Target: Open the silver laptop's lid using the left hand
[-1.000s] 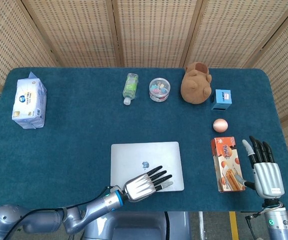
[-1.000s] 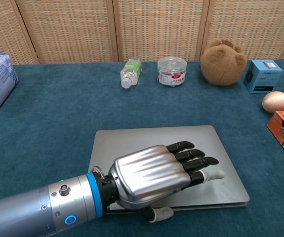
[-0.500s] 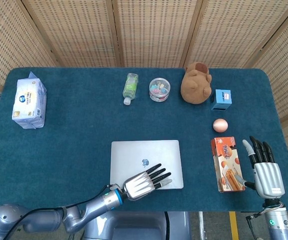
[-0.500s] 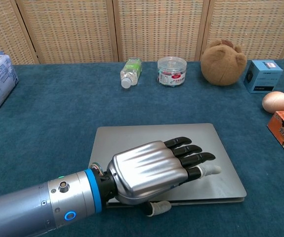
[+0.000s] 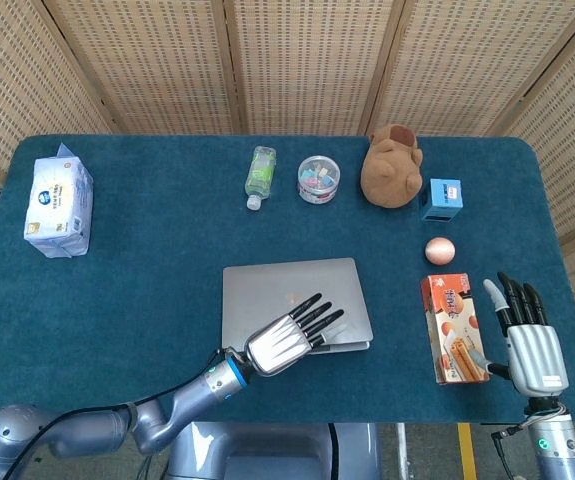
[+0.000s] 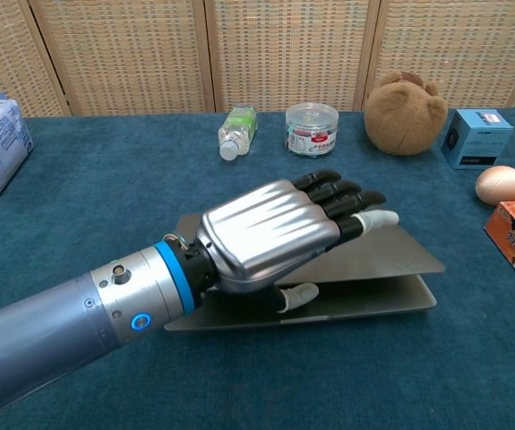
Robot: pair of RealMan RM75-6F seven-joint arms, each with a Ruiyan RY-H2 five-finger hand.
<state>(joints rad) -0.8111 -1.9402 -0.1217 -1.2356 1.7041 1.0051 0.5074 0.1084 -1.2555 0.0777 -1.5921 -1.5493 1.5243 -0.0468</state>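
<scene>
Silver laptop (image 6: 391, 269), lower centre: my left hand (image 6: 270, 235) grips its lid, raised slightly off the base. Right hand (image 5: 533, 345), lower right: fingers spread, holding nothing.

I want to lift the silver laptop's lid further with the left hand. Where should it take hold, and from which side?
Grip the lid's front edge, coming from the robot's side of the silver laptop. That edge is raised off the base there, while the hinge lies along the far side. The left hand sits at this edge, its thumb seemingly under the lid and its fingers over it.
</scene>
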